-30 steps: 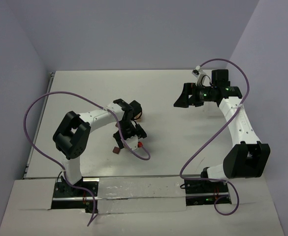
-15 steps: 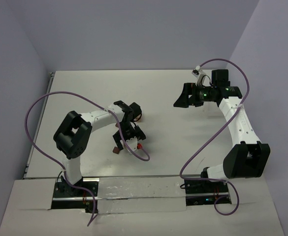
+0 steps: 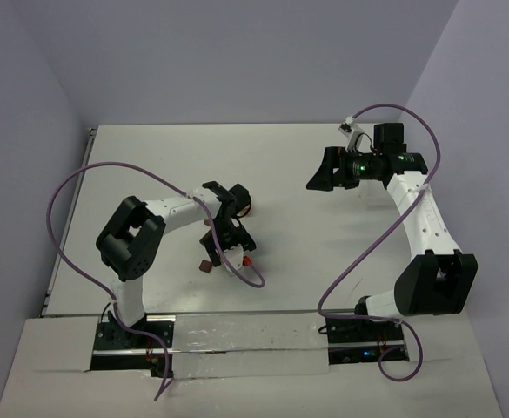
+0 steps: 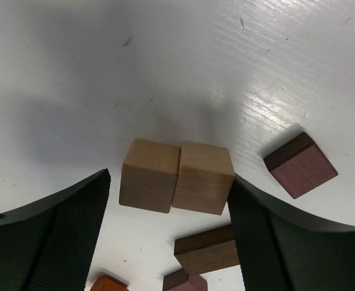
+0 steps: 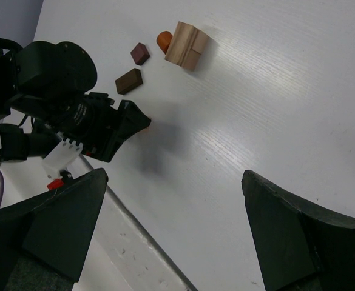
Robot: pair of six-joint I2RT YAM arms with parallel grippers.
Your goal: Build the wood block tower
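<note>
Clearly, the main danger is in the grasp itself. Seen from the left wrist, the left tool [image 4: 168,182] has its jaws apart and holds nothing. A pair of tan cubes [image 4: 176,173] lies side by side on the desk [image 4: 165,60], framed between the two fingers. One finger [image 4: 268,242] seems to meet the edge of the cube on its side, while the other finger [image 4: 56,236] has a gap of bare desk before it. If the jaws close like this, I think the pair is pushed sideways first. Two cubes pressed only at their outer faces can also fold at the seam, so one may drop out. A dark brown block [image 4: 206,248] lies just beside that first finger and could be knocked; a purple-brown block [image 4: 300,165] lies further out. A small tan stack shows in the right wrist view, but the other blocks seem all loose in front of the left arm [image 3: 171,209]. The right tool [image 5: 172,179] hangs wide and empty, well apart from them. How low the left fingertips are I cannot tell, because the left wrist view shows the pair with free desk around it. An orange piece [image 4: 107,284] and a reddish block [image 4: 186,282] are cut off at the lower edge, and from above the left arm hides most of the group.
</note>
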